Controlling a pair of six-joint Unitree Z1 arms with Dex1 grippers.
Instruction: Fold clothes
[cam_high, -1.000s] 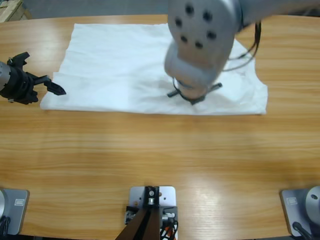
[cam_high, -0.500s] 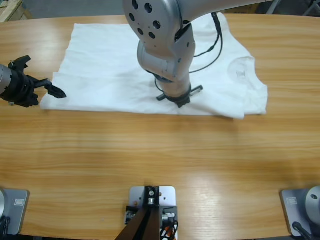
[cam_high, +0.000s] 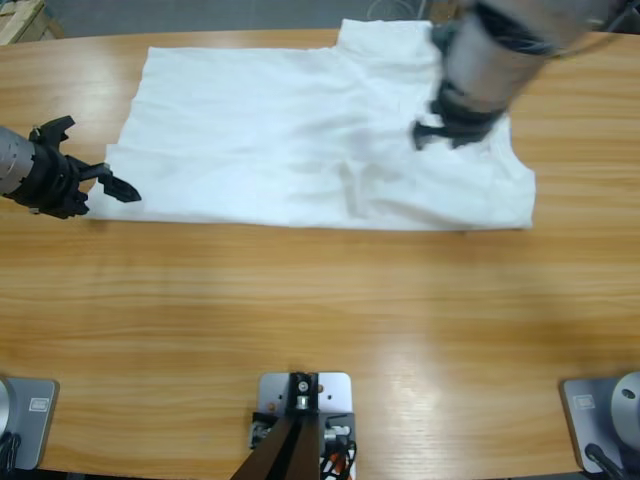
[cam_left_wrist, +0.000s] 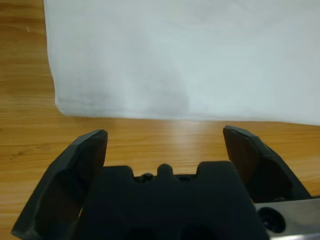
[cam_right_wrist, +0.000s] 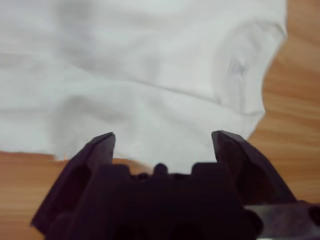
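T-shirt (cam_high: 300, 140) flat, long axis left-right, collar right; both hands (cam_left_wrist: 165, 145) (cam_right_wrist: 162, 145) spread.

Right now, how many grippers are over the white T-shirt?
1. The right gripper is over the T-shirt near its collar end. The left gripper is beside its opposite end, over bare table, jaws open.

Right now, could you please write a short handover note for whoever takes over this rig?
Left tool: open, empty, over bare table just off the shirt's lower-left corner.
Right tool: open, empty, above the shirt's collar end.
Shirt: spread flat along the table's far side, slightly wrinkled, with one small ridge near the middle.
Done: near side folded over.
Left: grasp the shirt and make the remaining folds.
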